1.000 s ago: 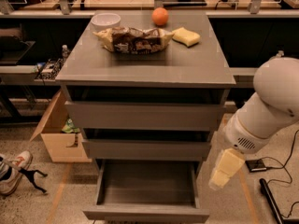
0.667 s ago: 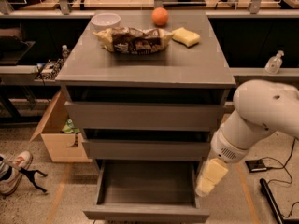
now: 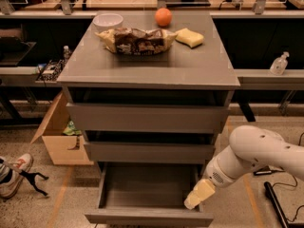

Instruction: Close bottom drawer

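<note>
The grey cabinet [image 3: 190, 72] has three drawers. The bottom drawer [image 3: 147, 218] is pulled out toward me, and its empty grey box interior [image 3: 147, 186] shows. The middle drawer [image 3: 149, 152] and the top drawer [image 3: 147, 118] above it stick out only slightly. My gripper [image 3: 198, 195], cream-coloured at the end of the white arm [image 3: 259, 153], hangs low at the bottom drawer's right side, just over its right wall near the front corner.
On the cabinet top lie a white bowl [image 3: 108, 20], an orange [image 3: 163, 16], a chip bag [image 3: 137, 41] and a yellow sponge [image 3: 189, 37]. A cardboard box [image 3: 59, 139] and a shoe [image 3: 14, 175] are on the floor at left. A bottle [image 3: 279, 64] stands at right.
My arm has swung down and to the left, bringing the gripper from beside the cabinet's right side to the bottom drawer's right front corner. The drawer has not moved.
</note>
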{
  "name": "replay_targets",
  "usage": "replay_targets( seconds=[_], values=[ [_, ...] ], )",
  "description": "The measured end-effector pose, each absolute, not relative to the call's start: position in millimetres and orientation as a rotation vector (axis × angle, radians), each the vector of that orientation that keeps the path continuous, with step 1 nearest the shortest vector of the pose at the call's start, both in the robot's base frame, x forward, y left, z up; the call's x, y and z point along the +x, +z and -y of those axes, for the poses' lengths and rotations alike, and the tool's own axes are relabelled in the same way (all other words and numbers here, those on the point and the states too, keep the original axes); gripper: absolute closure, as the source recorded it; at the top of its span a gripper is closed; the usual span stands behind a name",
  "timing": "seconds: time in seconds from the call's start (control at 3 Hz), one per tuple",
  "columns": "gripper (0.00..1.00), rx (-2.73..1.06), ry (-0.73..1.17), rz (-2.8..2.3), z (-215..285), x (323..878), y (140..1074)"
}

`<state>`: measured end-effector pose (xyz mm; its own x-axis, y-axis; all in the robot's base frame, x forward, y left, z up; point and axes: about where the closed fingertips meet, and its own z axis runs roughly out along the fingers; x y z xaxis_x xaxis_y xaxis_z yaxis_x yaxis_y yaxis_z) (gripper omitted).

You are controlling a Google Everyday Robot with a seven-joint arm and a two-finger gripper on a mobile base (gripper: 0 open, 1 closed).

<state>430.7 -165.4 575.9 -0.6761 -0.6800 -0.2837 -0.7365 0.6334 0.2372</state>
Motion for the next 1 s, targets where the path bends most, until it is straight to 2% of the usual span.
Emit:
replay_targets(
  seconds=[0.33, 1.0],
  values=[
    [0.0, -1.073, 0.626, -2.701, 151, 433, 511],
    [0.0, -1.045, 0.682, -2.718, 149, 429, 492]
  ],
)
